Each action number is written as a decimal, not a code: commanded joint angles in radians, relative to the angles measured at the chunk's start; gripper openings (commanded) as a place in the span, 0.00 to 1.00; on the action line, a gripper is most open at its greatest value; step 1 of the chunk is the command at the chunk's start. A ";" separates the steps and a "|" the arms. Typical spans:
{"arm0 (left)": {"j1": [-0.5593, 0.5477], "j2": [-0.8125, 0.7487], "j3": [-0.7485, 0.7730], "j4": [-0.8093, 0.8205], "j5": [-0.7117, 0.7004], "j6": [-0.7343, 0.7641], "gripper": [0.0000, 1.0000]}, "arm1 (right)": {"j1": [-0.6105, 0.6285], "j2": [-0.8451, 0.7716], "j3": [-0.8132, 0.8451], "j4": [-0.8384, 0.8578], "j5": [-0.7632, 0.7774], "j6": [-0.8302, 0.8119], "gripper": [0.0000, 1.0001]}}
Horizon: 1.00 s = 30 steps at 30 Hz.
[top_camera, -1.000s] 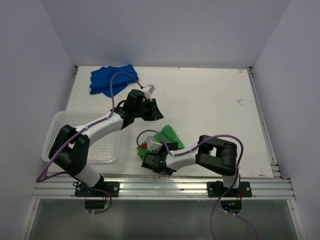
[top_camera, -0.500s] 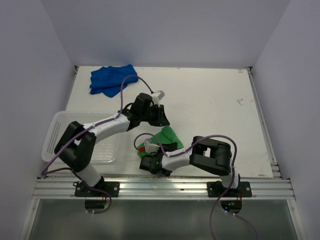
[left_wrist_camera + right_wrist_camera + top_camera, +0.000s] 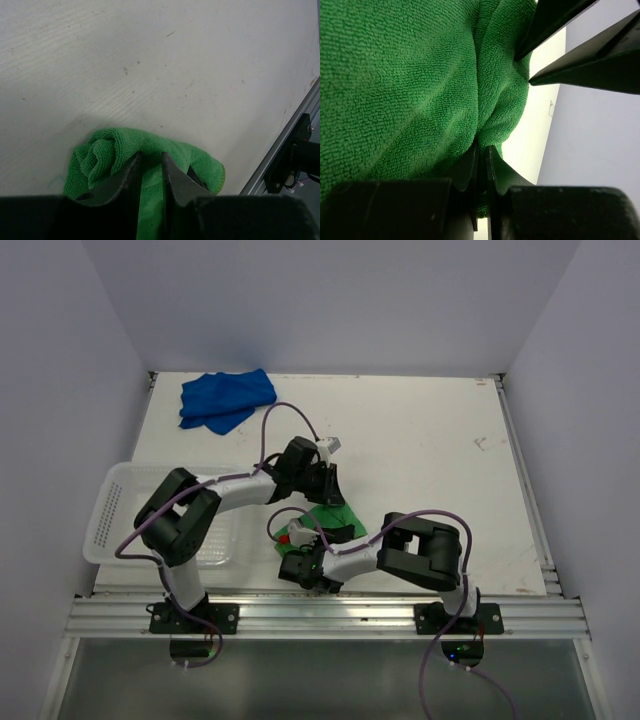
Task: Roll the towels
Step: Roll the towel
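Observation:
The green towel (image 3: 338, 517) lies partly rolled near the table's front, between the two arms. The coil of the green towel (image 3: 102, 150) shows at the left in the left wrist view. My left gripper (image 3: 328, 488) (image 3: 150, 156) stands over it, its jaws a narrow gap apart and its tips pressed onto the roll. Its dark fingers (image 3: 560, 20) also show in the right wrist view. My right gripper (image 3: 312, 540) (image 3: 481, 147) is shut on the near edge of the green towel (image 3: 410, 85). The blue towel (image 3: 225, 398) lies crumpled at the far left corner.
A white perforated basket (image 3: 115, 502) sits at the left edge beside the left arm. An aluminium rail (image 3: 330, 615) (image 3: 295, 145) runs along the near edge of the table. Grey walls close in the table on three sides.
My left arm has swung right and toward the near edge, bringing its gripper from mid-table down onto the green towel. The right gripper has hardly moved and keeps its hold.

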 commanded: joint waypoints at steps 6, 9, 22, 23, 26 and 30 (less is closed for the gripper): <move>-0.005 0.050 0.009 0.037 -0.048 0.037 0.23 | 0.013 0.033 -0.001 0.040 -0.175 0.058 0.00; -0.005 0.050 -0.017 0.049 -0.062 0.025 0.23 | 0.012 0.011 -0.014 0.040 -0.168 0.070 0.00; -0.006 0.064 -0.113 0.100 -0.114 0.008 0.20 | 0.012 -0.237 -0.105 0.021 -0.123 0.233 0.25; -0.008 0.058 -0.119 0.103 -0.120 0.005 0.19 | 0.012 -0.246 -0.106 0.017 -0.119 0.250 0.27; -0.008 0.056 -0.132 0.113 -0.128 -0.006 0.19 | 0.013 -0.306 -0.122 0.009 -0.116 0.296 0.31; -0.009 0.053 -0.145 0.118 -0.146 -0.028 0.19 | 0.012 -0.418 -0.152 0.008 -0.141 0.339 0.36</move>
